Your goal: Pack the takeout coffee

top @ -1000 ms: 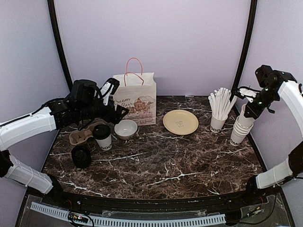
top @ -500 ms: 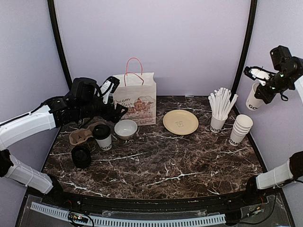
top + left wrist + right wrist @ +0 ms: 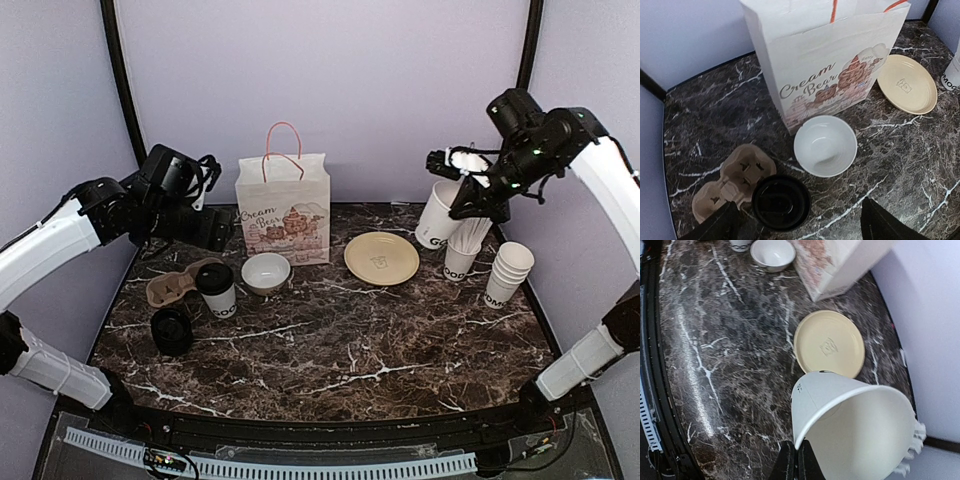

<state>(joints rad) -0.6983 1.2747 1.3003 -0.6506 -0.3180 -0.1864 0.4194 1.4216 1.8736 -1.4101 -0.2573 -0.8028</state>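
Purple walls close in a dark marble desk (image 3: 330, 350). At its back stands a white paper bag (image 3: 284, 210) with pink handles and "Cream Bear" printed on its front.

Reaching in from the left, the left end effector (image 3: 215, 230) hangs above the desk's back left corner, beside the bag; the left wrist view shows its fingers (image 3: 715, 226) spread wide with nothing between them. High on the right, the right end effector (image 3: 796, 456) pinches the rim of a lidless white cup (image 3: 437, 214), which hangs tilted in the air over the cup of white sticks (image 3: 462, 240).

A yellow plate (image 3: 381, 257) lies right of the bag. A brown cardboard cup carrier (image 3: 172, 285) sits at the left, and a white bowl (image 3: 266, 272) rests in front of the bag's left corner. A stack of lidless cups (image 3: 509, 272) stands near the right edge.

The lidded coffee cup (image 3: 216, 291) stands upright on the desk, touching or just beside the carrier's right side, left of the bowl. A black lid (image 3: 172, 331) lies nearer the front edge; whether a cup is under it cannot be told.
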